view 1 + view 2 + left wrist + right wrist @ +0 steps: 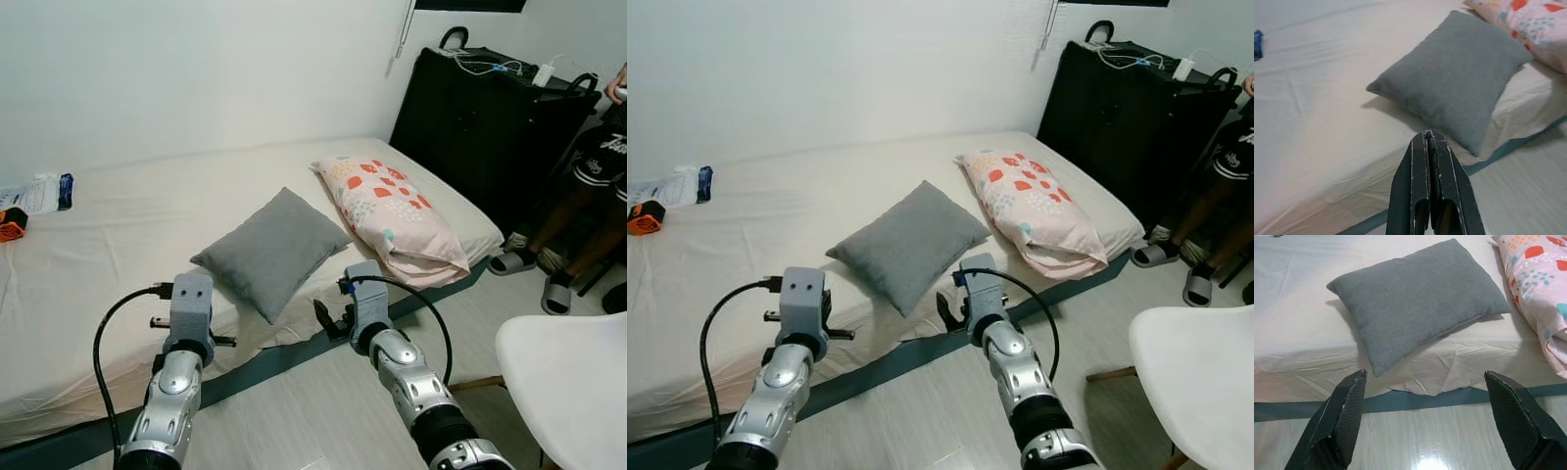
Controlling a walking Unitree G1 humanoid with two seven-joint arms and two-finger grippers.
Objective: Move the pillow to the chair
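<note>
Presently: grey pillow (273, 251) on the bed (108, 245), both tools short of it.

Grey pillow lies flat near the bed's front edge, just beside a pink patterned pillow (397, 218). Left tool (1430, 142) has its fingers pressed together, holding nothing, above the bed edge near the pillow's corner. Right tool (1425, 391) is spread wide, empty, over the floor (323, 401) facing the pillow. White chair (573, 377) stands to the right, well apart. A seated person's legs (568, 225) show beside a black cabinet (480, 117).
</note>
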